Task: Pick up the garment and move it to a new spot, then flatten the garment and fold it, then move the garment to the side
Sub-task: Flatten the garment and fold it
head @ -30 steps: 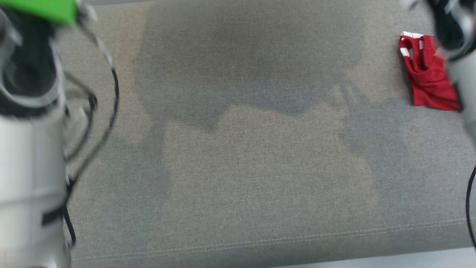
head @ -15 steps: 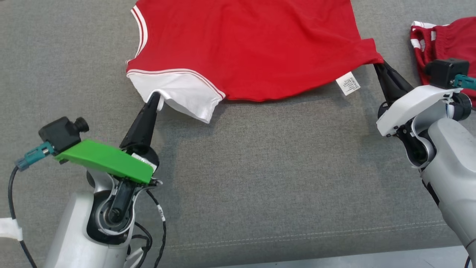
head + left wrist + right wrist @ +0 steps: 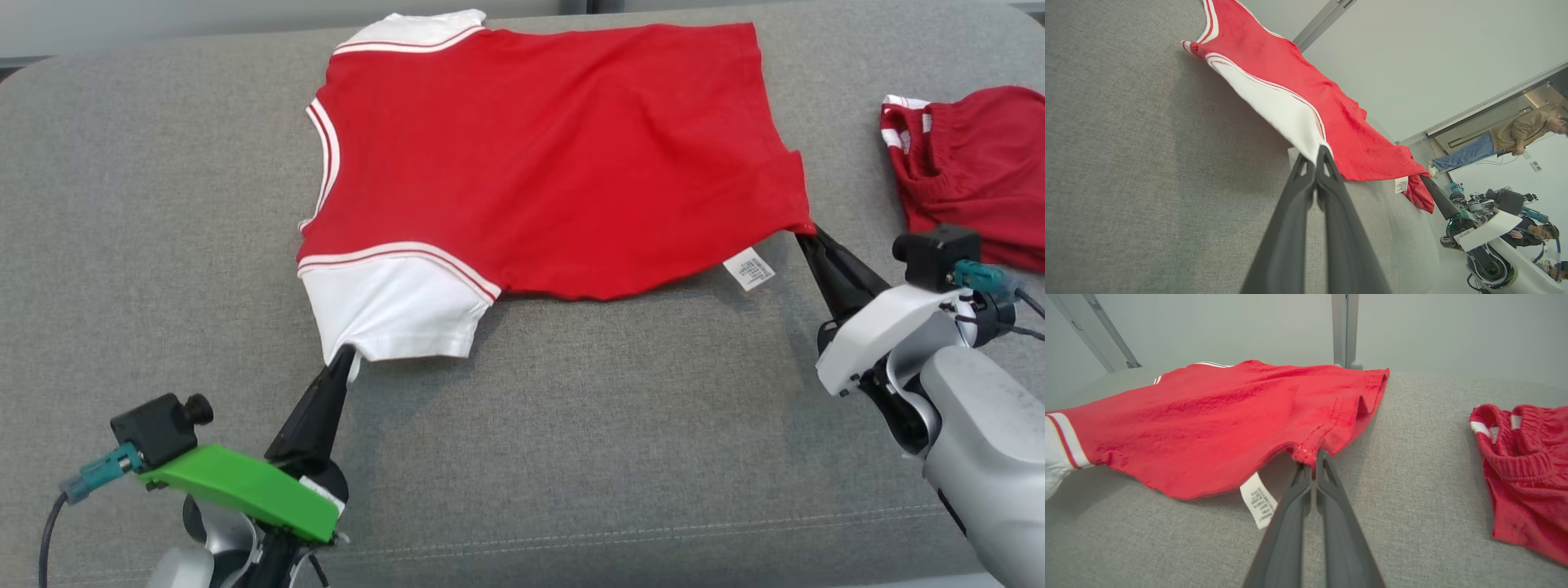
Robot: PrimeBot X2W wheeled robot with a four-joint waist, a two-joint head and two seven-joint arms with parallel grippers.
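Compared with half a second earlier, the head view has shifted. Measured against the stitched seam [image 3: 653, 523] of the grey upholstered surface [image 3: 571, 425], both end effectors and the garment [image 3: 555, 163] now sit nearer that seam.

The left end effector [image 3: 344, 356] is closed on the hem of the white sleeve [image 3: 392, 310]. In the left wrist view you see its two fingers [image 3: 1288, 224] pressed together, with white cloth pinched at the tips. The right end effector [image 3: 807, 234] is closed on the red bottom corner of the garment. In the right wrist view you see the stitched hem bunched at its tips.

The garment spreads away from both end effectors. Its far part lies flat on the surface, and its near edge is lifted and sags between the two grips. A white care label [image 3: 749, 269] hangs just left of the right end effector. Crumpled red shorts [image 3: 971, 163] lie beyond and to the right of that end effector, apart from the garment.
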